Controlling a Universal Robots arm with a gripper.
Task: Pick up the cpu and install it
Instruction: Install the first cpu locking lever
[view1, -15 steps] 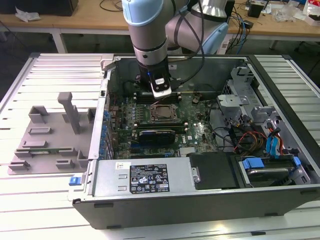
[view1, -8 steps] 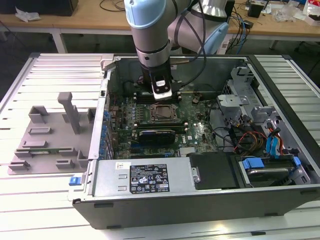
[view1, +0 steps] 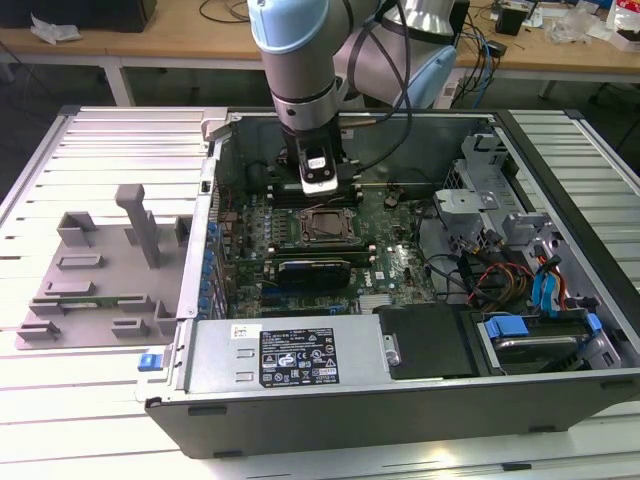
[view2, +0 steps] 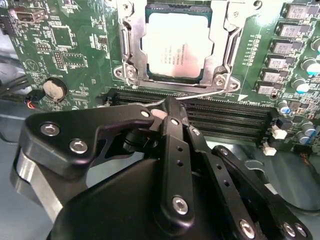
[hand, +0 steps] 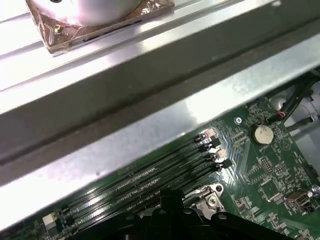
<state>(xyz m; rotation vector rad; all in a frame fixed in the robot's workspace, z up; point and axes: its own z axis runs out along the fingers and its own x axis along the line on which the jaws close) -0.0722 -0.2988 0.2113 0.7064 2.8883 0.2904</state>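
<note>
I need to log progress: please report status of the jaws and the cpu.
Gripper over memory slots, jaws shut, empty. Cpu seated in socket. Socket lever at gripper tip.

Black linkage gripper (view2: 167, 107) is hanging inside the open grey computer case (view1: 330, 410), just above the black memory slots (view2: 225, 117). Silvery-white square cpu (view2: 175, 50) is lying flat in its steel socket frame (view2: 225, 45), nothing covering its top. A thin wire lever (view2: 200, 95) is crossing between socket and slots. The case's grey metal wall (hand: 150, 125) is standing close beside the slots, narrowing room there.
</note>
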